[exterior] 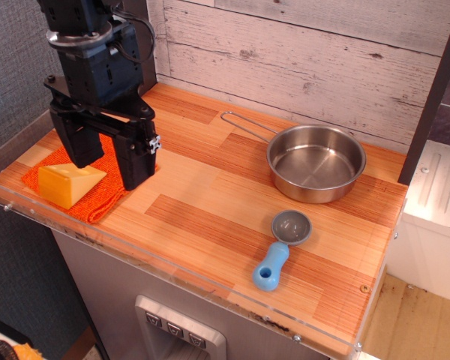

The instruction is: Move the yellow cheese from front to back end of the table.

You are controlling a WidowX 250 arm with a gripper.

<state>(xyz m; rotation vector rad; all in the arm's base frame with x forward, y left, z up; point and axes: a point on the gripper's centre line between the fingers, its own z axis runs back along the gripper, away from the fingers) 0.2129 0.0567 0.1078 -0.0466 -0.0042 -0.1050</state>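
Observation:
The yellow cheese (67, 184), a small yellow-orange wedge, lies on an orange knitted cloth (97, 201) at the front left corner of the wooden table (202, 202). My gripper (109, 169) is black and hangs just above and behind the cheese. Its two fingers (135, 161) are spread wide and hold nothing. The left finger partly hides the cloth behind the cheese.
A steel pan (316, 162) with a long wire handle stands at the back right. A blue-handled scoop (281, 247) lies near the front right edge. A clear plastic rim (172, 274) runs along the table's front. A white plank wall is behind.

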